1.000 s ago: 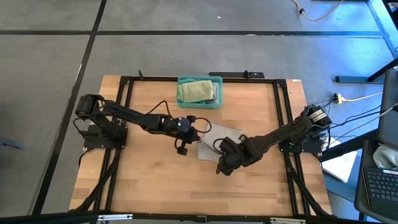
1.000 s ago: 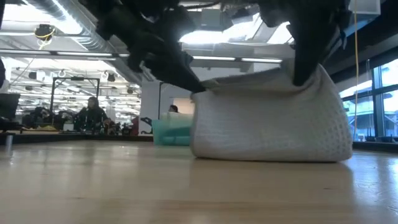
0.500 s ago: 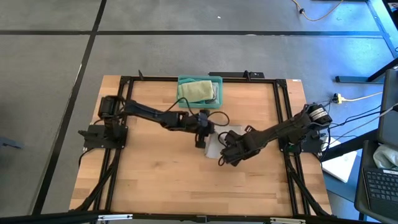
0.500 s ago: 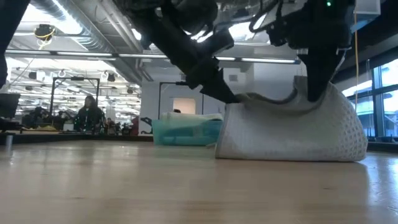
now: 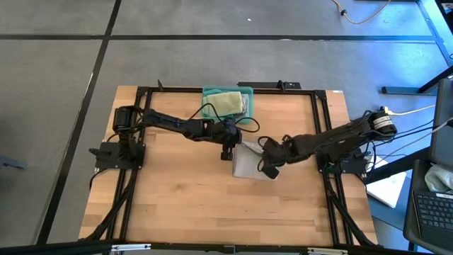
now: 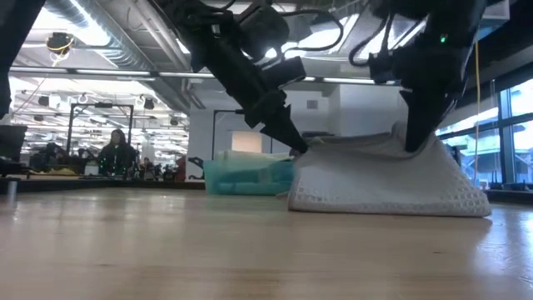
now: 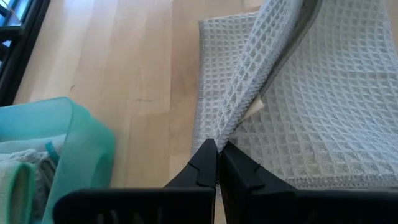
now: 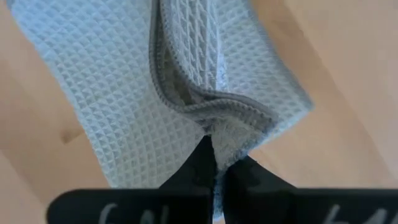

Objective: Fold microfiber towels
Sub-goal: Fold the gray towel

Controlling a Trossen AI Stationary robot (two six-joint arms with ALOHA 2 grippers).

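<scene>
— So where does the grey towel [image 5: 249, 162] lie just now?

— Near the middle of the table [image 5: 177, 205], in front of the teal bin [image 5: 246, 108] that holds a pale green towel [image 5: 225, 103]; its lower layer rests flat on the wood, its upper edge is lifted off it.

— And who has that edge?

— Both arms; the left gripper [image 5: 228, 150] is pinched tight on one corner, the right gripper [image 5: 270, 164] is clamped just as tight on the other; the held edge runs between them, roughly across the table.

— Which way must it go?

— I judge toward the bin side, over the flat layer; the left gripper stands nearer that far edge than the right, so the right should catch up, keeping the edge taut and level; if one lags, the fold skews.
</scene>
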